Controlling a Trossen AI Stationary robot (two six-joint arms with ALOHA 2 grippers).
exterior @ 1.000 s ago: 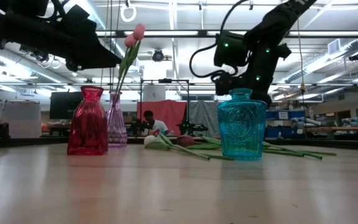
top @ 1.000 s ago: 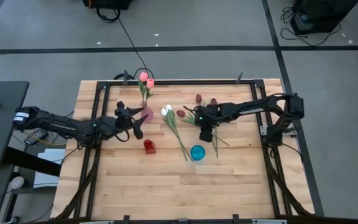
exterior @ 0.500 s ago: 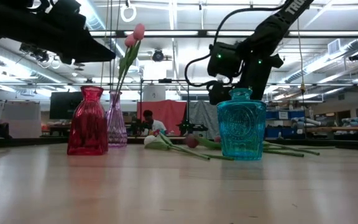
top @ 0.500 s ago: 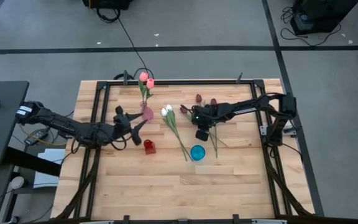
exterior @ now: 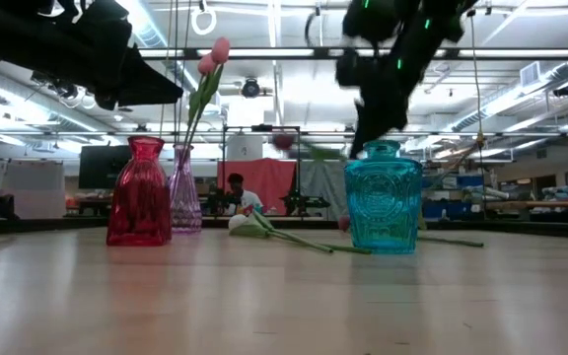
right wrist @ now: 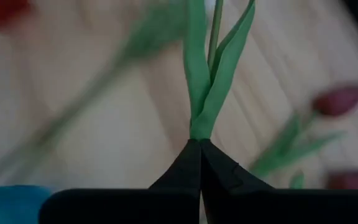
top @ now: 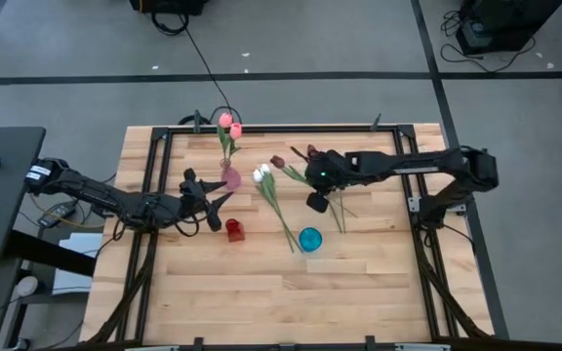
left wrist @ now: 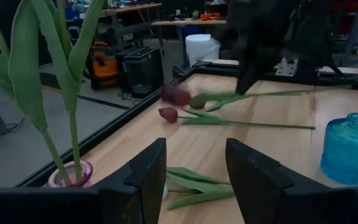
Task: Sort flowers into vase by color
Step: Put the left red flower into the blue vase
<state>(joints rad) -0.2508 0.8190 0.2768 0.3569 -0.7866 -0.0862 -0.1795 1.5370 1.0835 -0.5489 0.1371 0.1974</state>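
Right gripper [right wrist: 201,146] clamps maroon tulip [top: 278,162] stem (lifted off table).

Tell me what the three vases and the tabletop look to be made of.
Red vase, pink vase and blue vase: likely tinted glass, glossy and see-through, the blue one embossed; clear plastic is possible. Tabletop: light wood planks with visible seams and grain, and a slight sheen in the low view.

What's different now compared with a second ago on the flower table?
The right end effector closed on the green stem of a dark maroon artificial tulip and lifted it off the wooden table. The left end effector drew back slightly, open. The red, blue and pink glass vases, the pink tulips and the white tulips stayed put.
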